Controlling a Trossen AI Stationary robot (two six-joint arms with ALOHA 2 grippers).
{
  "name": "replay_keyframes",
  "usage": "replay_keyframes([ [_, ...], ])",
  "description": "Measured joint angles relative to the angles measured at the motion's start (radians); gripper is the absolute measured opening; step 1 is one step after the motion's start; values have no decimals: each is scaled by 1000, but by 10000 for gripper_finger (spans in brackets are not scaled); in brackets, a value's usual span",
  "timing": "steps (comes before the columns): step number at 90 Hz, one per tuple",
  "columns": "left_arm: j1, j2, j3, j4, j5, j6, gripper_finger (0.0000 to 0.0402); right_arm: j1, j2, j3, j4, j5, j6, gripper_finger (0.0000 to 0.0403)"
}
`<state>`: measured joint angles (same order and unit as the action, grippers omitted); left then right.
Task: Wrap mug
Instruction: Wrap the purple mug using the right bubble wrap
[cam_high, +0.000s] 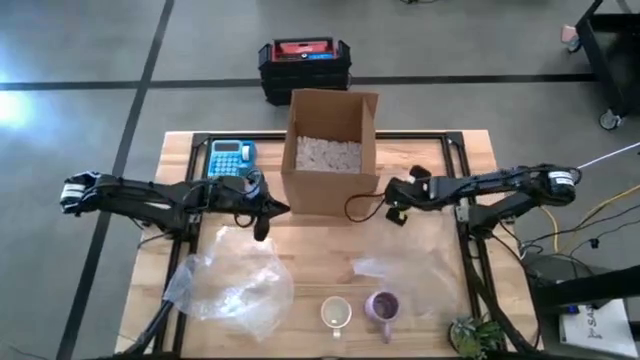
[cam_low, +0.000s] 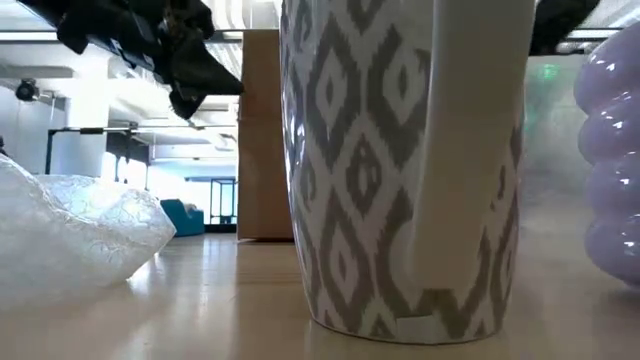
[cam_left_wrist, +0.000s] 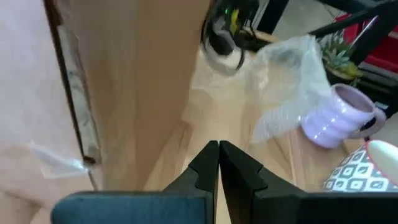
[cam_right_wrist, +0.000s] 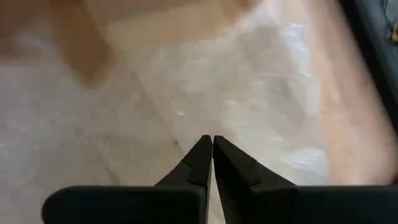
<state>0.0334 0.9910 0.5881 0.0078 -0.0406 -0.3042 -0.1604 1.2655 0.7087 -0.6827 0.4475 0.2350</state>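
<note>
My left gripper (cam_left_wrist: 218, 163) is clenched, fingertips pressed together on nothing, hovering beside the cardboard box (cam_high: 330, 150). My right gripper (cam_right_wrist: 207, 157) is clenched too — empty, above bubble wrap (cam_right_wrist: 249, 93). The patterned mug (cam_high: 336, 313) stands near the table's (cam_high: 430, 270) front edge, just beside the lavender mug (cam_high: 383, 307); only the low view shows its diamond pattern and handle up close.

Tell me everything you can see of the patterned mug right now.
The patterned mug is white with a grey diamond print and a plain white handle; it looks ceramic. It stands upright on the wooden table near the front edge, apart from the lilac ribbed mug on one side and the crumpled plastic wrap on the other. Nothing grips or covers it.
</note>
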Motion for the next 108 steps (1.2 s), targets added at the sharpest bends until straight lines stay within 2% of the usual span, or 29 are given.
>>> replay_keyframes([
  [7, -1, 14, 9, -7, 4, 0, 0, 5, -50, 55, -84, -51, -4, 2],
  [12, -3, 30, 27, 6, 7, 0, 0, 8, -95, 81, -110, -125, -9, 2],
  [16, -5, 33, 31, -1, 11, 3, 0, 15, -136, 89, -132, -230, -20, 2],
  [26, -9, 51, 48, 2, 33, 8, 0, 44, -227, 76, -111, -567, -26, 2],
  [31, -12, 53, 48, -3, 34, 8, 0, 74, -259, 52, -81, -680, -9, 2],
  [35, -14, 56, 50, 0, 34, 8, 0, 104, -279, 27, -41, -715, 12, 2],
  [43, -18, 59, 47, 4, 34, 8, 0, 170, -283, -42, 26, -716, 47, 2],
  [50, -20, 60, 40, 1, 34, 7, 0, 202, -266, -113, 88, -659, 57, 2],
  [65, -28, 67, 34, 2, 34, 2, 0, 202, -168, -240, 167, -329, 146, 2],
  [73, -31, 65, 33, -5, 35, 0, 0, 183, -105, -267, 173, -232, 189, 2],
  [86, -31, 65, 34, 0, 34, 0, 0, 105, -17, -269, 195, -108, 259, 2],
  [101, -32, 67, 34, 0, 34, 0, 0, 6, 38, -236, 191, 86, 182, 2],
  [108, -32, 68, 34, -2, 34, 1, 0, -39, 34, -191, 176, 115, 112, 2],
])
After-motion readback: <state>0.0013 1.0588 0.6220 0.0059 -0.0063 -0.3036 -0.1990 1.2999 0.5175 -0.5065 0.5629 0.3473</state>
